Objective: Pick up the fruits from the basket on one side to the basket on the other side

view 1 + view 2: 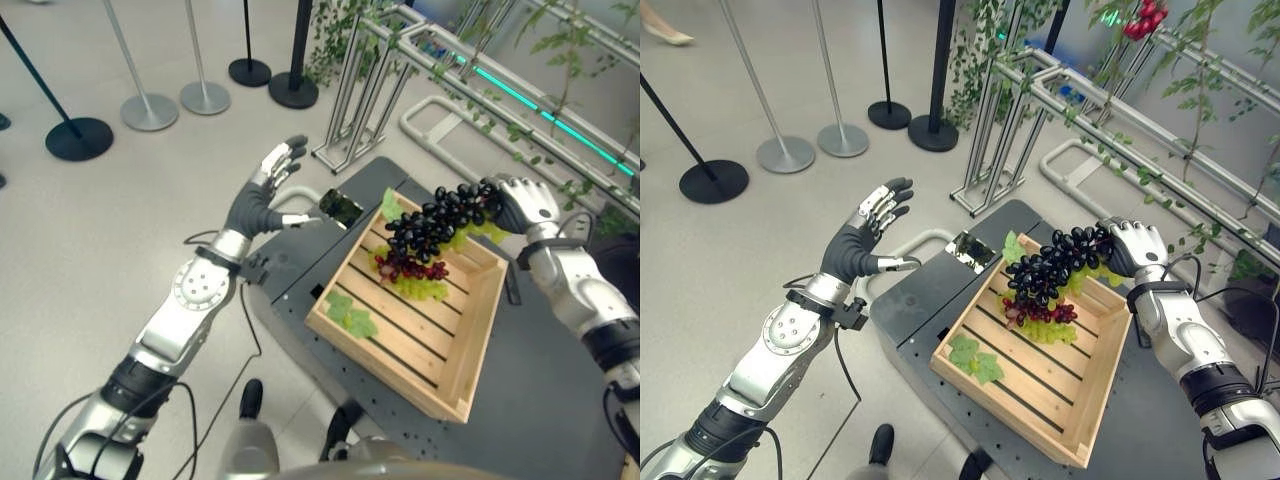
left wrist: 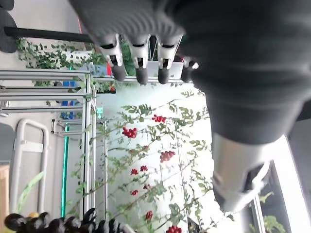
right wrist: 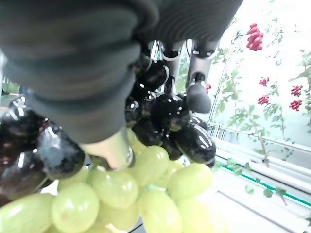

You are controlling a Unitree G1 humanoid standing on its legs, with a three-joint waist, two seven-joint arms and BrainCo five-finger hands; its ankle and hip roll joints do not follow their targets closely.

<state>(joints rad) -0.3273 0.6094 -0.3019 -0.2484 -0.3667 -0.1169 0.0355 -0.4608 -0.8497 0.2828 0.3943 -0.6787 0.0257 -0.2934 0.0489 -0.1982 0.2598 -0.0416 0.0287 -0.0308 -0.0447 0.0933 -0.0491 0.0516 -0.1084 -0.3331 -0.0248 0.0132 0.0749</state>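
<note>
On the dark grey table [image 1: 560,400] before the robot stands a shallow wooden slatted crate [image 1: 455,345], set at an angle. Inside it, toward the far end, lie a small bunch of red grapes [image 1: 400,267] and a bunch of green grapes [image 1: 425,289]; two green leaves [image 1: 348,313] rest on the slats at the crate's near-left part. The right hand [image 1: 525,205] is at the far right corner of the crate, its fingers curled round the upper end of a bunch of black grapes [image 1: 430,225], which hangs slanting over the crate's far end, above the red and green bunches. In the right wrist view the fingers [image 3: 197,94] and thumb close on glossy black berries, with pale green grapes [image 3: 146,194] just beneath them. The left hand [image 1: 268,185] is raised to the left of the table, over the floor, well apart from the crate; its fingers [image 2: 141,63] are straight and spread and it grips nothing. A small dark glossy object [image 1: 341,208] sits at the table's far left corner, near the left thumb. Beyond the table run a metal frame [image 1: 370,90] with climbing green plants, and several stanchion posts with round bases [image 1: 148,110] stand on the pale floor
</note>
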